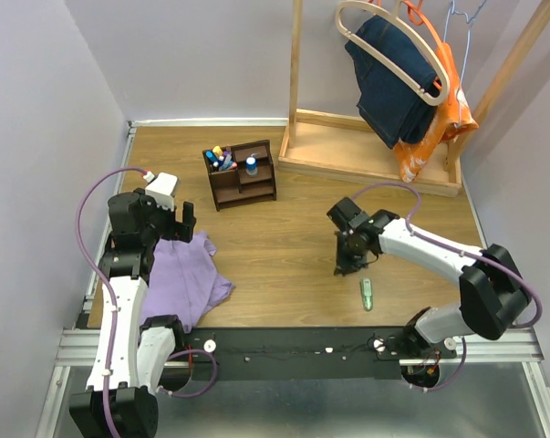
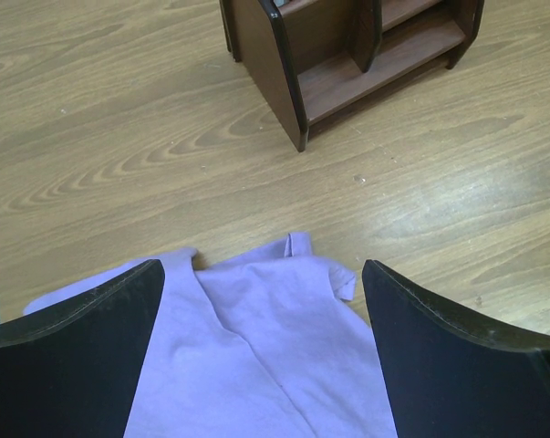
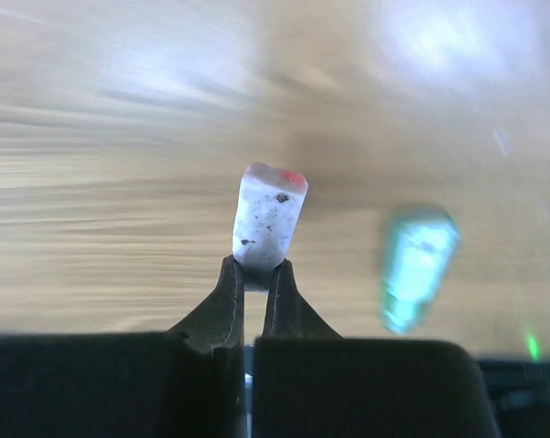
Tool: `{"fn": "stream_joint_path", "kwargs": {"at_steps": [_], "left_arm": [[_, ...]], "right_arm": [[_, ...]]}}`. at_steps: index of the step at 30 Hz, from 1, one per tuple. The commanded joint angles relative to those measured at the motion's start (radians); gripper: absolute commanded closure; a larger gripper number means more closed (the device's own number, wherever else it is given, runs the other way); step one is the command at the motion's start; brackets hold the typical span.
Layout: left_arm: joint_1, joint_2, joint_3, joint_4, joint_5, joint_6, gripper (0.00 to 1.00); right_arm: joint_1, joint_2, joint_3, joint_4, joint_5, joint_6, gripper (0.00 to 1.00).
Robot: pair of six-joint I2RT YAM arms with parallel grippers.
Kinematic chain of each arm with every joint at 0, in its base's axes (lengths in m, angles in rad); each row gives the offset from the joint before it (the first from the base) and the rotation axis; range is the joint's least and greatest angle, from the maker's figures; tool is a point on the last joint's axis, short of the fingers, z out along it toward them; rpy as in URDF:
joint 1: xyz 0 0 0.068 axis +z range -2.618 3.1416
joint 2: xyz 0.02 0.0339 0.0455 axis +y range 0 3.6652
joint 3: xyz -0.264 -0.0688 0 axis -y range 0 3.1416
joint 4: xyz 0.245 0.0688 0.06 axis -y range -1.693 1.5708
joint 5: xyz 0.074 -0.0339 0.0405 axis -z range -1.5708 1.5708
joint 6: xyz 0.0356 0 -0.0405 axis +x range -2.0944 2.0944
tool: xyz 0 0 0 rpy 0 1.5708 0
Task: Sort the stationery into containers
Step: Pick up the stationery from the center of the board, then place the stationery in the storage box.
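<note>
The dark brown organiser (image 1: 243,176) stands at the back left of the table, with several coloured pens (image 1: 222,157) and a stubby blue-grey cylinder (image 1: 251,165) in its top compartments. Its lower shelves show in the left wrist view (image 2: 347,55). My right gripper (image 1: 349,266) points down at the table centre, shut on a small white speckled piece with a red tip (image 3: 268,215). A pale green piece (image 1: 367,293) lies on the table just beside it, blurred in the right wrist view (image 3: 417,265). My left gripper (image 1: 185,219) is open and empty above a purple cloth.
A purple cloth (image 1: 185,278) lies at the left under my left gripper, also in the left wrist view (image 2: 256,356). A large light wooden clothes rack (image 1: 370,151) with hanging jeans and orange cloth stands at the back right.
</note>
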Motion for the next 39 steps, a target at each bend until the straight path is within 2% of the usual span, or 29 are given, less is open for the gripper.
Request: {"fn": "stream_joint_path", "kwargs": {"at_steps": [1, 6, 13, 24, 39], "left_arm": [[-0.004, -0.041, 0.047, -0.015, 0.0, -0.021, 0.01], [-0.004, -0.069, 0.067, -0.042, 0.003, -0.019, 0.01], [-0.004, -0.085, 0.093, -0.074, 0.006, 0.034, 0.01], [-0.004, -0.105, 0.061, -0.068, 0.011, 0.131, 0.01], [-0.013, -0.13, 0.029, -0.083, -0.008, 0.192, 0.01]], "right_arm": [[0.002, -0.049, 0.152, 0.157, -0.109, -0.203, 0.99], [0.002, 0.009, 0.201, 0.33, -0.25, -0.365, 0.99], [0.005, 0.187, 0.405, 0.4, -0.276, -0.545, 0.99], [0.003, 0.552, 0.742, 0.394, -0.258, -0.568, 0.99], [0.037, 0.818, 1.025, 0.372, -0.252, -0.519, 0.99]]}}
